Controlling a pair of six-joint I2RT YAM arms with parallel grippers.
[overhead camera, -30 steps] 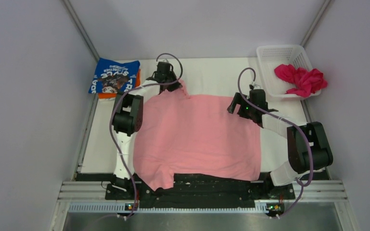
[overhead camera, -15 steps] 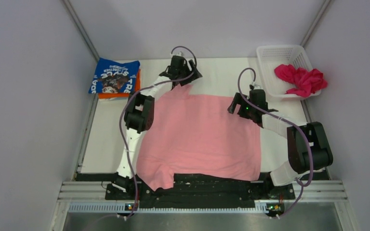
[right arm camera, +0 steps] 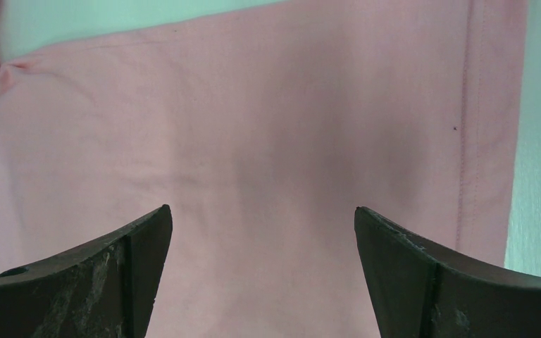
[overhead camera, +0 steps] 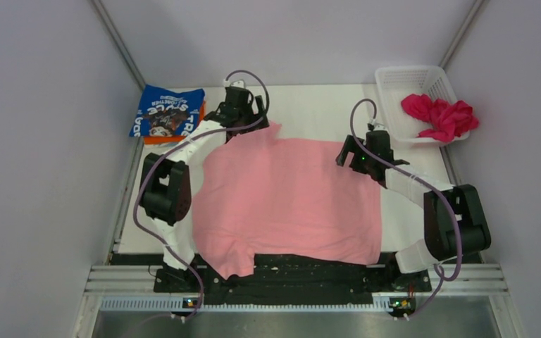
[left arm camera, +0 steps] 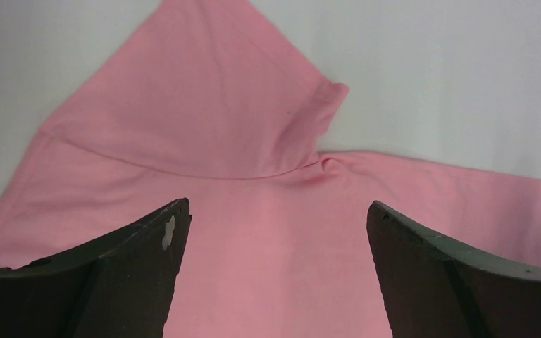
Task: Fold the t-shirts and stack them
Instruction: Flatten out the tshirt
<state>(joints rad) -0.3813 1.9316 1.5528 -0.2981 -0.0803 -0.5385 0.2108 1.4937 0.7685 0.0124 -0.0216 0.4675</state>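
The light pink t-shirt (overhead camera: 289, 197) is lying spread flat on the worktop's (overhead camera: 324, 105) middle, overhanging the near edge. The left pincer (left arm camera: 276, 211) and right pincer (right arm camera: 262, 215) are being held released, empty. Limp, light cloth: far sleeve and hem corner are being judged the likeliest holds.

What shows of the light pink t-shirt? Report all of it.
The light pink t-shirt is plain soft cloth, spread nearly flat and sideways on the white table: sleeves toward the left arm, stitched hem toward the right. The far sleeve lies flat with a small pucker at its armpit; the near sleeve overlaps the dark base at the near edge. The left end effector and right end effector, both open, hang above it; whether they touch it cannot be told.
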